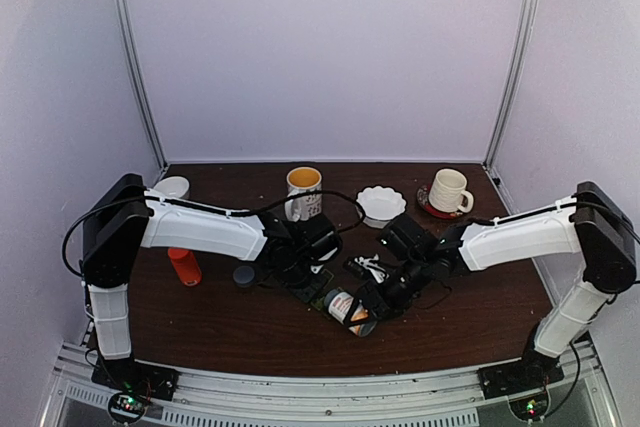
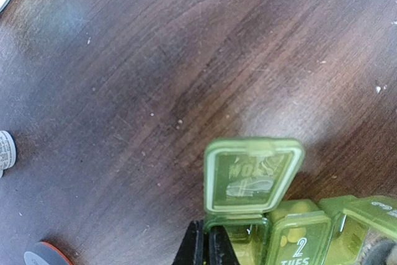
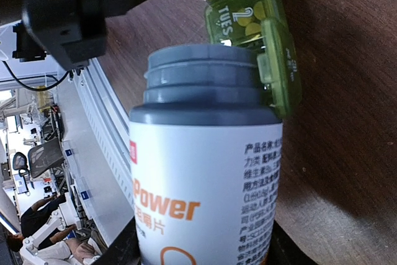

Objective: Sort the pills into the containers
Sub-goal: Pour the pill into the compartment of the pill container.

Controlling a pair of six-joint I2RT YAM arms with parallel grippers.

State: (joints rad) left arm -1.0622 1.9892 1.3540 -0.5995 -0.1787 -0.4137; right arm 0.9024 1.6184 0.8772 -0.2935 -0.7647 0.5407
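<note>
Green pill box, one lid up; right fingers hold bottle beside.

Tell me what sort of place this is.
Probably a robotics lab test cell: a left arm and right arm bolted to a rail at a dark wooden table, boxed in by white panels on metal posts. The right wrist view shows an office chair beyond.

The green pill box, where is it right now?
In the top view the pill box lies around the middle of the table, nearer the camera than the yellow-lined mug, with the white bottle just to its right.
</note>
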